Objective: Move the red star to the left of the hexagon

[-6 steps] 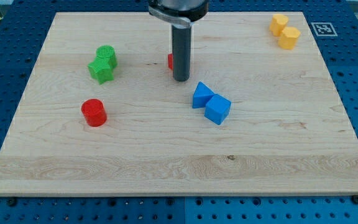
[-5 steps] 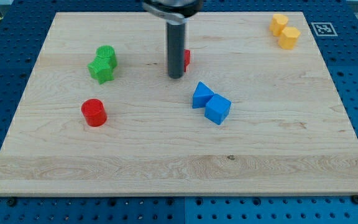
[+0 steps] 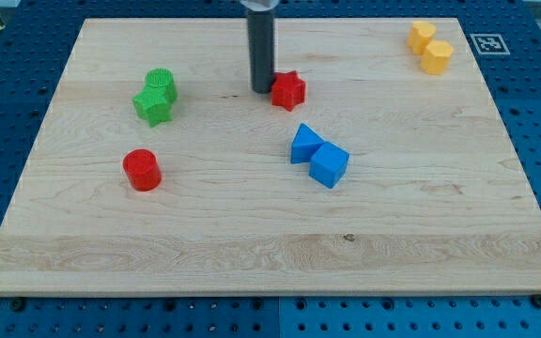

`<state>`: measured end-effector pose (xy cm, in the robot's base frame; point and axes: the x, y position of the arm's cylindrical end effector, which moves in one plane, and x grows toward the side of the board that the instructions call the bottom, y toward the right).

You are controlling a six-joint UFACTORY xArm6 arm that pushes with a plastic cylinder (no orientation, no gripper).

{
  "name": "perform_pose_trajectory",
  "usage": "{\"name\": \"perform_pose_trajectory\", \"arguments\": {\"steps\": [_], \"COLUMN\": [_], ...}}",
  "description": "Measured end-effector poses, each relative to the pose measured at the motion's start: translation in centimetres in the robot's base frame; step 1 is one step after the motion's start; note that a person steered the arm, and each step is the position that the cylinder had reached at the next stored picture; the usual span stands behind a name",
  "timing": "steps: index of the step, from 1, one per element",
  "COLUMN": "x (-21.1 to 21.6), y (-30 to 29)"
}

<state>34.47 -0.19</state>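
Though nothing's labelled, my tip (image 3: 261, 90) flanks red star (image 3: 288, 90).

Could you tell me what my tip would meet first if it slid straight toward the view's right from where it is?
Most likely the red star: my tip stands right beside it on the view's left, apparently touching.

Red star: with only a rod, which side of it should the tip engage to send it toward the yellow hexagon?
Push its view-left face. The red star lies flat, with my tip already just to its left. The yellow hexagon sits far to the view's upper right, so contact slightly low on that face would likely steer it there.
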Motion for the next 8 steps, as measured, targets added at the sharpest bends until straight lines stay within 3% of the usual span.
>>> {"name": "perform_pose_trajectory", "arguments": {"steps": [3, 6, 7, 8], "x": [-0.6, -0.8, -2.5, -1.1], "y": [1.5, 8.0, 8.1, 5.4]}}
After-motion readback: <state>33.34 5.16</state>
